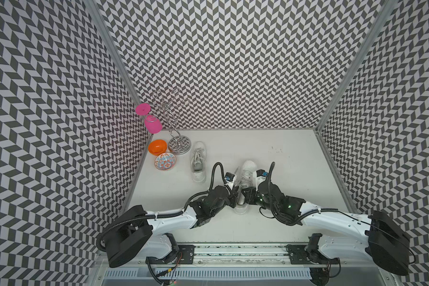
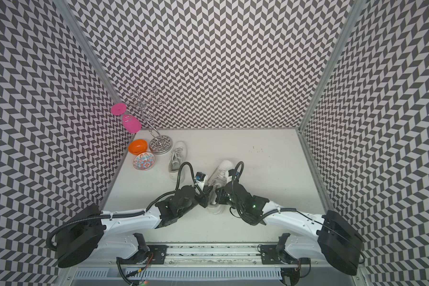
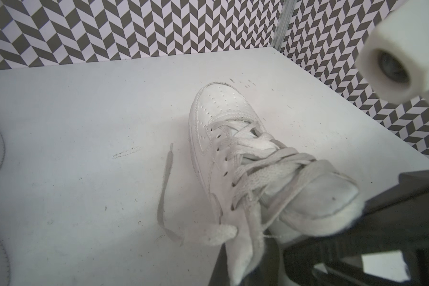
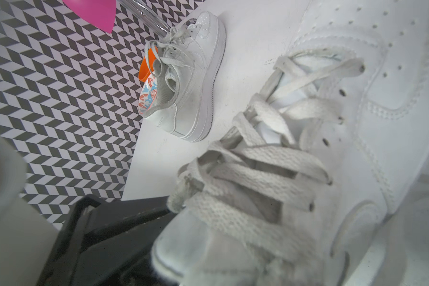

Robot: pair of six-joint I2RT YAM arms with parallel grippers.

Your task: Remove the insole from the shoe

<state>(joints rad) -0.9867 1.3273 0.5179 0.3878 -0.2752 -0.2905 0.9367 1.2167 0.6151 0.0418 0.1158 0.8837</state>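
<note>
Nearest the robot, the left gripper (image 1: 234, 199) and right gripper (image 1: 245, 196) flank the heel end of the white sneaker (image 1: 247, 173), both clenched; whether either pinches it I cannot tell. The insole is out of sight, presumably inside. The sneaker's long axis runs away from both grippers, toe farthest; neither arm looks nearer.

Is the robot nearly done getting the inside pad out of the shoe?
Not yet. Done: nothing looks finished; no insole lies on the table. In hand: the left fingers and right fingers are shut at the middle shoe's opening, beside its tongue; what they pinch is hidden. Still to do: pull the insole out and lay it down.
</note>
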